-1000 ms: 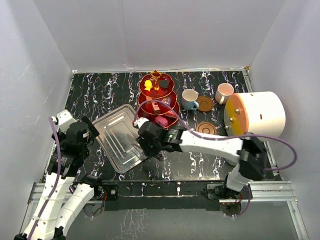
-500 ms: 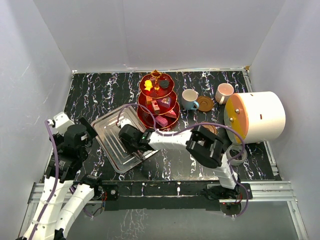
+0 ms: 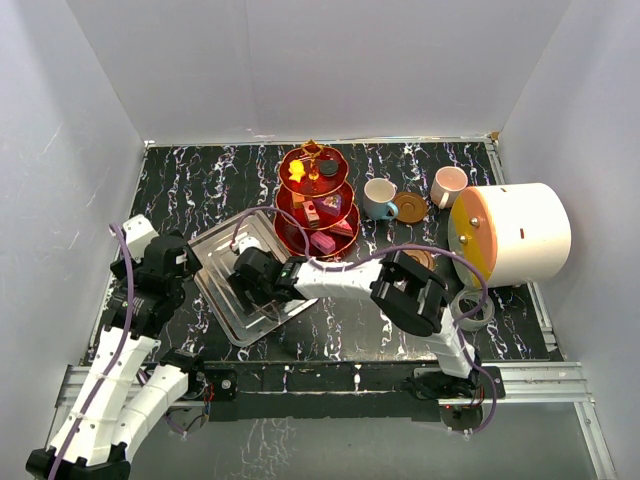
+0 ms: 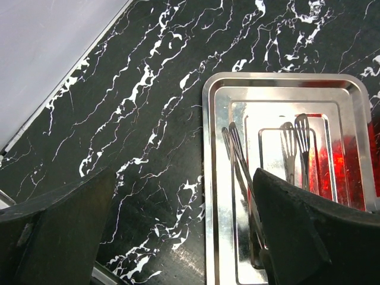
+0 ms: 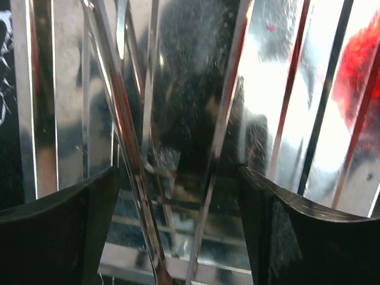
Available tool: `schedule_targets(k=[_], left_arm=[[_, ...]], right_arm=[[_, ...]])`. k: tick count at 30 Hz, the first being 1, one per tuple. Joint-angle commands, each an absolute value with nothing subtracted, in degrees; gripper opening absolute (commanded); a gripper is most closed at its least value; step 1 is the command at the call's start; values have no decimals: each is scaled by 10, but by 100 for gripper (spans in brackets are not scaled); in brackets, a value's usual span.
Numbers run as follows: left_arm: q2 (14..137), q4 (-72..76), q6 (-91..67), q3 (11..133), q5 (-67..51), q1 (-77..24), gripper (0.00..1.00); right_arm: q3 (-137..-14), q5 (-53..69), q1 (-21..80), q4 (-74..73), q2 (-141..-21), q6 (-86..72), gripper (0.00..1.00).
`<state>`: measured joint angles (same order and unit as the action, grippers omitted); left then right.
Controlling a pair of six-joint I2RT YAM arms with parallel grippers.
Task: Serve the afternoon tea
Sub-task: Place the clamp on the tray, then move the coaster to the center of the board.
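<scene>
The red three-tier stand (image 3: 317, 200) with a gold rod stands at the back centre and holds small block sweets (image 3: 322, 242). To its right are a blue cup (image 3: 379, 197), a brown saucer (image 3: 411, 207) and a pink cup (image 3: 448, 186). A second saucer (image 3: 413, 258) is partly hidden by my right arm. My right gripper (image 3: 243, 290) (image 5: 178, 231) hangs open low over the silver tray (image 3: 225, 250), with thin metal tongs (image 5: 127, 136) lying loose between its fingers. My left gripper (image 3: 190, 262) (image 4: 184, 237) is wide open and holds nothing, just left of the tray (image 4: 214, 119).
A big white cylinder with an orange face (image 3: 510, 232) lies at the right. A clear tape ring (image 3: 472, 308) sits in front of it. White walls close in the black marble table (image 3: 200, 190). Tongs (image 4: 295, 139) lie in the tray.
My right arm has swung left from in front of the stand to over the tray, and its jaws have spread wider. The left arm has shifted slightly toward the tray.
</scene>
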<state>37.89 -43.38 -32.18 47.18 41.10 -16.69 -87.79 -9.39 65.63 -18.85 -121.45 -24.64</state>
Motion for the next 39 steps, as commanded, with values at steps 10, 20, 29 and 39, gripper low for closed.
schedule_targets(k=[10, 20, 29, 39], left_arm=[[407, -423, -310, 486, 408, -170, 99], [414, -410, -296, 484, 374, -170, 99], [420, -406, -292, 482, 363, -170, 99], [415, -411, -297, 484, 371, -170, 99]], right_arm=[[-719, -111, 635, -228, -1004, -302, 91], [-567, -76, 578, -137, -882, -370, 82], [-518, 19, 492, -77, -905, -381, 70], [-545, 104, 525, 5, -1025, -446, 61]])
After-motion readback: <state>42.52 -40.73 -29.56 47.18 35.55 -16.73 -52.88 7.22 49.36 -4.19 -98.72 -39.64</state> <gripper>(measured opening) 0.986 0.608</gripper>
